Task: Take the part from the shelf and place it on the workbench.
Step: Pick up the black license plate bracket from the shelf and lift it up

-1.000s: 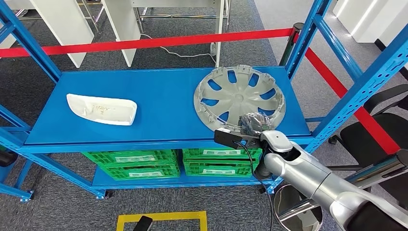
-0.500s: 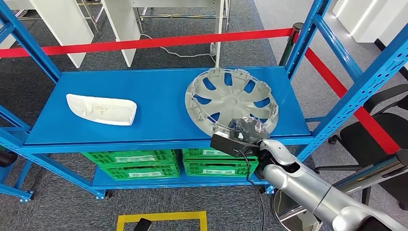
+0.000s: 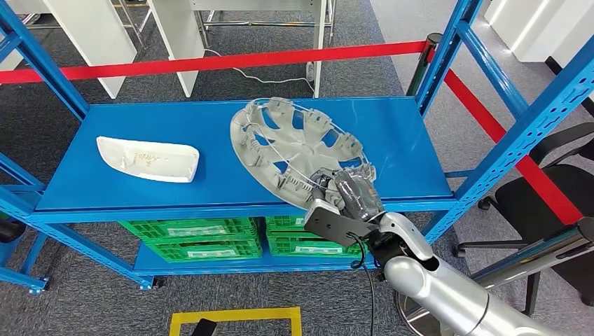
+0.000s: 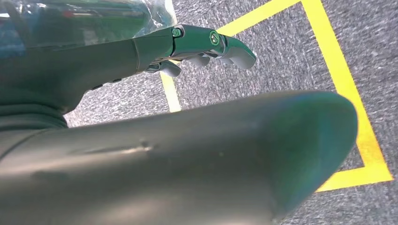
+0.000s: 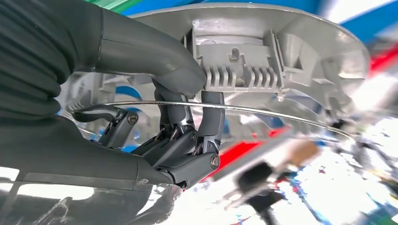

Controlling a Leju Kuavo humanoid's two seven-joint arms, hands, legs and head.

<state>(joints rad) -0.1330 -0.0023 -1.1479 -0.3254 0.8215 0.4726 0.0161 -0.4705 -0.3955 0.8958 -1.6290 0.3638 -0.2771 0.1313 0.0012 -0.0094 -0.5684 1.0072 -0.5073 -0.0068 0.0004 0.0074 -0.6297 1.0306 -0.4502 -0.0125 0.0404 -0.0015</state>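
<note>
A grey spoked wheel cover (image 3: 294, 143) is tilted up off the blue shelf (image 3: 210, 119), its near rim raised at the shelf's front edge. My right hand (image 3: 348, 190) grips that near rim. In the right wrist view the thumb (image 5: 155, 56) presses on a ribbed clip of the wheel cover (image 5: 263, 61) while the dark fingers (image 5: 187, 131) curl under its wire ring. My left hand (image 4: 206, 44) hangs over the grey carpet with its fingers held out and nothing in them.
A white curved part (image 3: 148, 158) lies at the shelf's left. Green crates (image 3: 189, 236) fill the lower level. Blue uprights (image 3: 522, 133) frame the shelf, red barrier tape (image 3: 210, 63) runs behind, and yellow floor tape (image 3: 235, 318) marks the carpet below.
The wheel cover has swung left and tipped up from the shelf, with my right hand staying on its rim and drawing it toward the front edge.
</note>
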